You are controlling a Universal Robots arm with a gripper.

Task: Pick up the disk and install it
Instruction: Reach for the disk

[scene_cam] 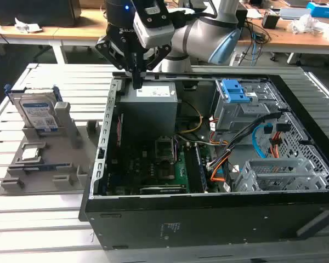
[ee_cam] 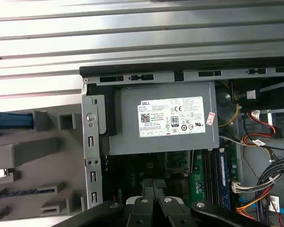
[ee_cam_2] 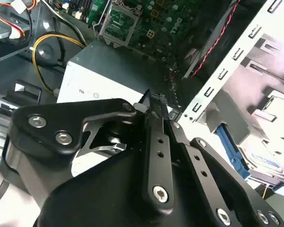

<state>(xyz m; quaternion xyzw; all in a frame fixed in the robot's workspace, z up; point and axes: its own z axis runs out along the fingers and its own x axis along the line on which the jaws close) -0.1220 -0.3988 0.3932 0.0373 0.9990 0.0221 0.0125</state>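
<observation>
The disk (scene_cam: pixel 39 112) stands upright in a grey holder (scene_cam: pixel 55 164) on the slatted table, on the exterior view's left, outside the open computer case (scene_cam: pixel 208 219). It is silver with a white-and-blue label and blue rails. My gripper (scene_cam: pixel 137 83) hangs shut and holds nothing, over the case's far-left corner above the grey power supply (scene_cam: pixel 151 104), well to the right of the disk. In the second wrist view the shut fingertips (ee_cam_2: pixel 154 101) point at the power supply, and the disk (ee_cam_2: pixel 255 161) shows beyond the case wall. A blue rail (ee_cam: pixel 9 120) shows in the first wrist view.
Inside the case are the green motherboard (scene_cam: pixel 159 164), loose orange and black cables (scene_cam: pixel 225 159) and a blue-fronted grey drive cage (scene_cam: pixel 238 98). A small square chip (scene_cam: pixel 32 154) lies in the holder. The case's metal wall (ee_cam: pixel 92 151) stands between the gripper and the holder.
</observation>
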